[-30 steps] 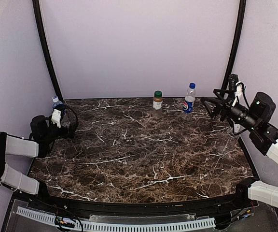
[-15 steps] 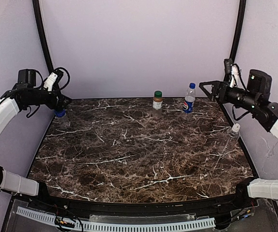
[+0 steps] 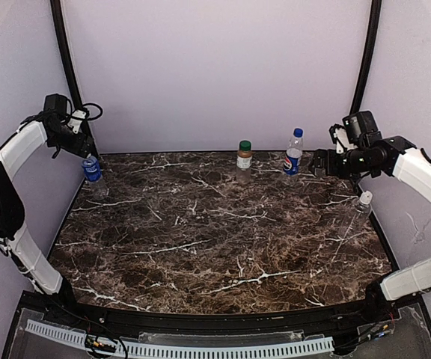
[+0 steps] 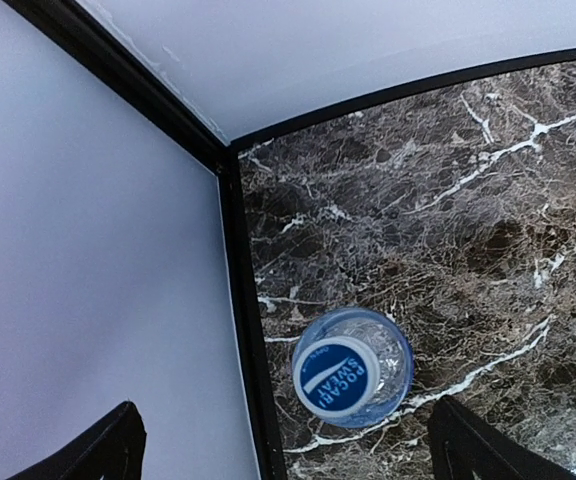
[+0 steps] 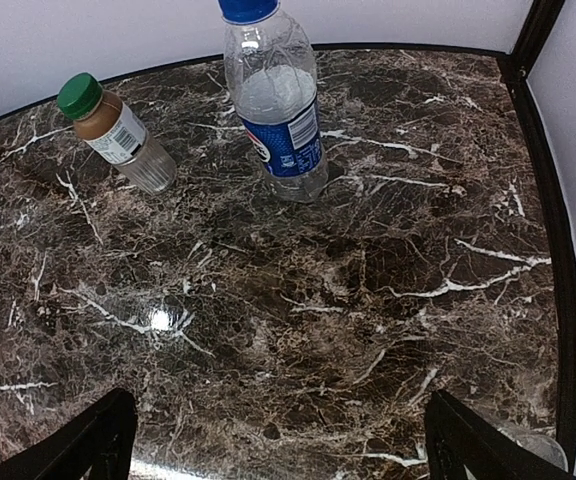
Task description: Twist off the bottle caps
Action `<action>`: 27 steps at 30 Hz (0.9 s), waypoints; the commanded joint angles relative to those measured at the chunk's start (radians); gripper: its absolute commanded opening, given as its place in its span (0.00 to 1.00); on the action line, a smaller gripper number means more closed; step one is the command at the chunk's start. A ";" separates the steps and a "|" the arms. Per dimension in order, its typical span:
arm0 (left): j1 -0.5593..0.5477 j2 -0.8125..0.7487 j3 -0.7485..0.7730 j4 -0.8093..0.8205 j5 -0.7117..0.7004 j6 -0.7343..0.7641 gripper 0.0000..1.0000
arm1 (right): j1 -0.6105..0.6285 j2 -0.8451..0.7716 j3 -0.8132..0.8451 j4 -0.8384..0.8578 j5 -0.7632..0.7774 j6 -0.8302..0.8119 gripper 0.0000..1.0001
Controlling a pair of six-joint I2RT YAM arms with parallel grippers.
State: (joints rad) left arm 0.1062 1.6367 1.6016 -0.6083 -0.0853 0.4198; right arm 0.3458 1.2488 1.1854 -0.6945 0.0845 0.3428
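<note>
Four bottles stand capped on the marble table (image 3: 215,239). At the back-left corner a clear blue-labelled bottle (image 3: 92,173) carries a blue cap with a white rim (image 4: 336,375). My left gripper (image 3: 81,147) hangs open above it, and the cap shows between the fingertips (image 4: 118,445) in the left wrist view. A short brown bottle (image 5: 123,135) with a green cap (image 5: 79,96) and a blue-labelled bottle (image 5: 278,110) with a blue cap (image 5: 248,8) stand at the back. My right gripper (image 3: 320,161) is open, just right of them, over bare marble. A plain clear bottle (image 3: 361,207) has a white cap (image 3: 365,197).
Black frame posts (image 3: 69,75) and pale walls close in the table at the back and sides. The left bottle stands near the black table edge (image 4: 243,300). The plain clear bottle stands near the right edge (image 5: 558,260).
The left arm has swung up from low over the table's left edge to above the corner bottle. The right gripper has come down and now points left, level with the blue-capped bottle.
</note>
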 commanded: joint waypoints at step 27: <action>0.040 0.059 0.038 -0.166 0.472 -0.050 0.01 | 0.019 -0.086 -0.017 0.005 -0.012 0.006 0.99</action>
State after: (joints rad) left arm 0.1528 1.7672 1.6279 -0.6281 0.2016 0.3523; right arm 0.3557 1.1881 1.1721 -0.6991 0.0940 0.3496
